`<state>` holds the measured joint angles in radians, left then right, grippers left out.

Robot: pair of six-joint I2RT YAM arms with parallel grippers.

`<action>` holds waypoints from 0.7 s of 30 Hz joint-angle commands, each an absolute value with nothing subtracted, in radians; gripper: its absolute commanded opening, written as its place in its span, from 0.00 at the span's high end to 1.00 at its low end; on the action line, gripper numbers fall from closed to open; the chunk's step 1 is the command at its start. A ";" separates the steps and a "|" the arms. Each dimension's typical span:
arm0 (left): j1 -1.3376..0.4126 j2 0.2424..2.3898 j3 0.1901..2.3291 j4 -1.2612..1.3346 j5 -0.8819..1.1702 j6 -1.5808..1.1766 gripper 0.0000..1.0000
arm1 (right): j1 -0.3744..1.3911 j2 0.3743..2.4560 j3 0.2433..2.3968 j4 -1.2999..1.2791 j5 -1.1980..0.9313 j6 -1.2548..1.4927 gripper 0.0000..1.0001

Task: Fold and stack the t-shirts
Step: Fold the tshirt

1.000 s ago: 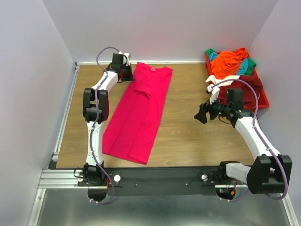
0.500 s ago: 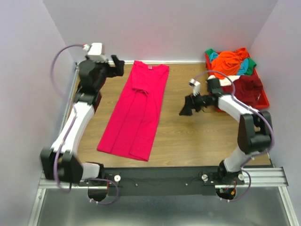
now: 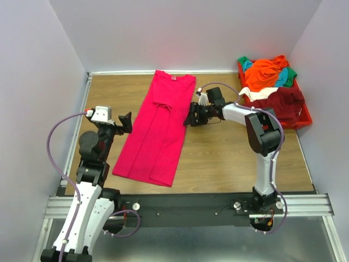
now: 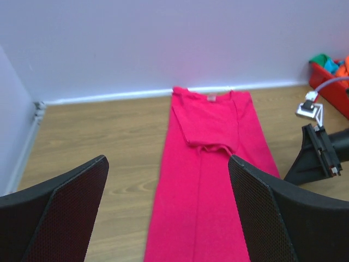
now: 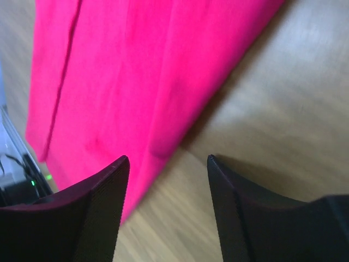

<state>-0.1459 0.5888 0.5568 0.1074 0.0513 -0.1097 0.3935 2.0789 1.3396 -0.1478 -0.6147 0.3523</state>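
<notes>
Left gripper (image 3: 126, 121) released, backed toward table's (image 3: 223, 158) left edge, fingers wide; right gripper (image 3: 189, 117) reached pink shirt's (image 3: 161, 131) right side, fingers apart, empty. Next fold likely.

Wooden tabletop (image 3: 223, 158) boxed in by pale lilac walls (image 3: 185, 33)
White trim (image 3: 120, 72) runs along the foot of the back wall; a metal rail (image 3: 313, 204) edges the near side; even, soft light

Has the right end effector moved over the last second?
Yes. The right end effector has travelled left, away from the red bin, and now sits at the magenta t-shirt's right edge.
</notes>
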 commanded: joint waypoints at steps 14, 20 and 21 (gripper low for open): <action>-0.146 0.540 0.566 0.107 -0.006 -0.043 0.02 | 0.396 2.218 1.391 -0.152 -0.515 0.431 0.97; -0.146 0.546 0.561 0.120 0.049 -0.041 0.02 | 0.253 2.169 1.387 -0.267 -0.540 0.310 0.99; -0.146 0.545 0.561 0.123 0.055 -0.041 0.02 | 0.238 2.172 1.399 -0.340 -0.545 0.246 0.99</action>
